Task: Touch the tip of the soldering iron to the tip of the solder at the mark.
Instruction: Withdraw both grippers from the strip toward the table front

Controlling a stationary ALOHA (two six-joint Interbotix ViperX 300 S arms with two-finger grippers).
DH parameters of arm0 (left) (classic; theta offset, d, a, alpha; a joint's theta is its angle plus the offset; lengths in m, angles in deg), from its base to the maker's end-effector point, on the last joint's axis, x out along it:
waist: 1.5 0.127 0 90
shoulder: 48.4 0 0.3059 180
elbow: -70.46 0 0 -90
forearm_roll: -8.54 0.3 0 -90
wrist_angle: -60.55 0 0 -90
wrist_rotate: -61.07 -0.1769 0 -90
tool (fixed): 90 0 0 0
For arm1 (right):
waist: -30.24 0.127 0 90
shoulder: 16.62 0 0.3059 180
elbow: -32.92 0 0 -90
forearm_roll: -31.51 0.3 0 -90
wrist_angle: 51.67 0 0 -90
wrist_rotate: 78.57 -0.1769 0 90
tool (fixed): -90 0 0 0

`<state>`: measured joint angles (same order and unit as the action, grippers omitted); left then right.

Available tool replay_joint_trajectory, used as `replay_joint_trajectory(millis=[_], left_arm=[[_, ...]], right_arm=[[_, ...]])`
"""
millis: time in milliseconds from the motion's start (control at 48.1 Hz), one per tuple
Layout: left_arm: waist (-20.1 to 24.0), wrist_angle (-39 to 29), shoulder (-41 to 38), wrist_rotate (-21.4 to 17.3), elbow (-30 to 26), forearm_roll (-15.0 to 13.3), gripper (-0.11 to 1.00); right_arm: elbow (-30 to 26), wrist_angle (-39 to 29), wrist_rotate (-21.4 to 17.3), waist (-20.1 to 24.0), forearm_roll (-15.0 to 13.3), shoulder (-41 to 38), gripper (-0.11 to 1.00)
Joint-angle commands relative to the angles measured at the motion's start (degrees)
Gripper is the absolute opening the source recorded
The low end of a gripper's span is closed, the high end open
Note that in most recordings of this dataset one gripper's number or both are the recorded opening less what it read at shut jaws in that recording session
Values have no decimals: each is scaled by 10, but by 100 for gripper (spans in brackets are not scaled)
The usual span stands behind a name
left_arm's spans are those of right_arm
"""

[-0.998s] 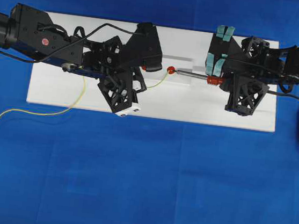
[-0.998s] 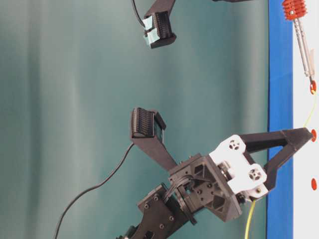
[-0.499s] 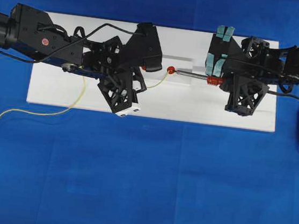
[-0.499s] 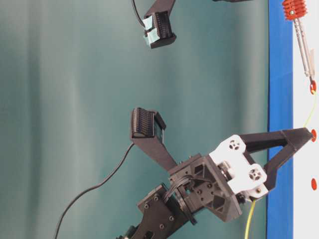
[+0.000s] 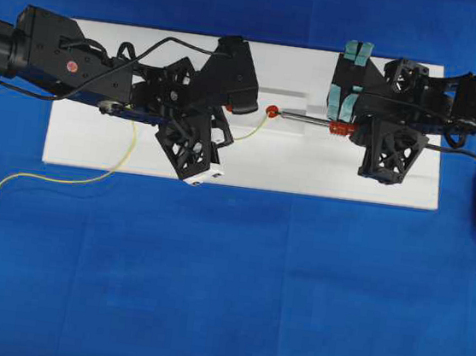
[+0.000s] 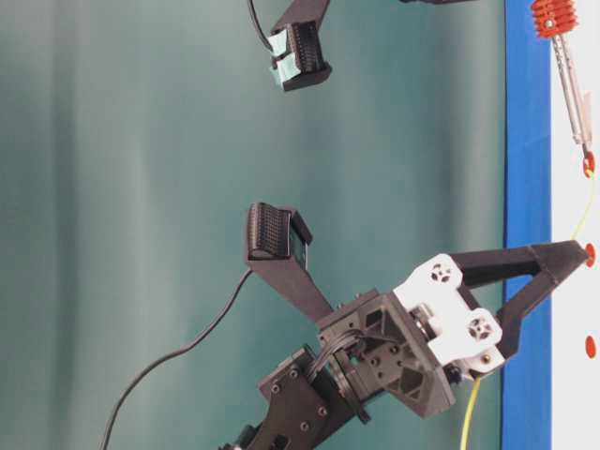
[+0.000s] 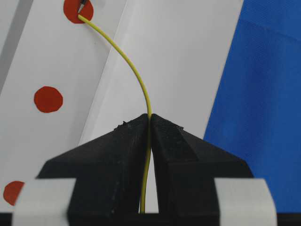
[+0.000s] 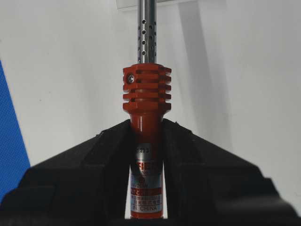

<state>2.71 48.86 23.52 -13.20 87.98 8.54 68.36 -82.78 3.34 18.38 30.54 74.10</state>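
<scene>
The left gripper (image 7: pixel 149 123) pinches the solder (image 7: pixel 136 70); the right gripper (image 8: pixel 146 129) clamps the soldering iron (image 8: pixel 146 101) (tips meet on the red mark (image 7: pixel 75 10)).

A white rectangular board (image 5: pixel 307 173) lies flat on a blue cloth (image 5: pixel 234 289) that covers the surface on all sides. Two further red dots (image 7: pixel 48 99) are printed on the board in a row. A plain teal backdrop (image 6: pixel 141 187) stands behind the workspace.
</scene>
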Motion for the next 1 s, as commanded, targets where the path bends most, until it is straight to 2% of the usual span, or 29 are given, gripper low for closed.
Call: replay_joint_trajectory(millis=[0,229,499,707,977], left_arm=[[-1,2,19,0,-8,1,3],[-2,2,81,3,26,1,3],[-6,6,192,11,121,1,3],[-15,40,269,11,201,1,3],[-15,77,314,18,244,1,3]], right_arm=[[-13,4,1,1,0,4,6],[-13,4,1,2,0,5,6],[-13,4,0,1,0,4,6],[-13,12,-1,1,-1,4,6],[-10,30,-1,5,0,21,6]])
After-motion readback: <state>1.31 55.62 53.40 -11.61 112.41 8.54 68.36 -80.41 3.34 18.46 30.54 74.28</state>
